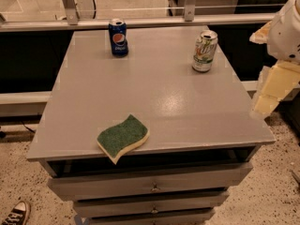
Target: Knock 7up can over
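The 7up can (205, 51) is pale silver-white with green markings. It stands upright near the back right of the grey table top (154, 97). My gripper (271, 93) is the cream-coloured part hanging below the white arm at the right edge of the view. It is beyond the table's right edge, to the right of the can and nearer the front, and it does not touch the can.
A dark blue Pepsi can (118, 37) stands upright at the back left. A green and yellow sponge (123, 137) lies near the front edge. The table has drawers (152, 186) below. A metal rail (140, 21) runs behind it. A shoe (16, 213) shows at the bottom left.
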You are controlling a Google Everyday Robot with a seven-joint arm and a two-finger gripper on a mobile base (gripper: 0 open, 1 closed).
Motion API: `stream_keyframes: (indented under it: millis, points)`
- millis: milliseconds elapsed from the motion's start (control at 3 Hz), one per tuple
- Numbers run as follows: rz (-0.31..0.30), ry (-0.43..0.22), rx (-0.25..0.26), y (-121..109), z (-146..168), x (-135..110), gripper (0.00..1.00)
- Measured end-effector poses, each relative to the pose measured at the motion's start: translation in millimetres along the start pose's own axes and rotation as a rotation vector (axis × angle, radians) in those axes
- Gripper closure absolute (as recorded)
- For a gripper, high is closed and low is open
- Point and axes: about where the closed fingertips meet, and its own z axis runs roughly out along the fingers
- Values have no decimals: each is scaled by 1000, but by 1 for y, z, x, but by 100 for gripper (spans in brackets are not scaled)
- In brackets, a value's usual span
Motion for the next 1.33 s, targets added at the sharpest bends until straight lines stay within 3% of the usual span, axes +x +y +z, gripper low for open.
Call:
stream_keyframes:
  millis: [667,1000,1333]
  points:
    - [136,-99,109,-93,57,10,0]
    - [216,-210,128,-137,93,12,0]
    - [275,-361,109,-165,124,3,0]
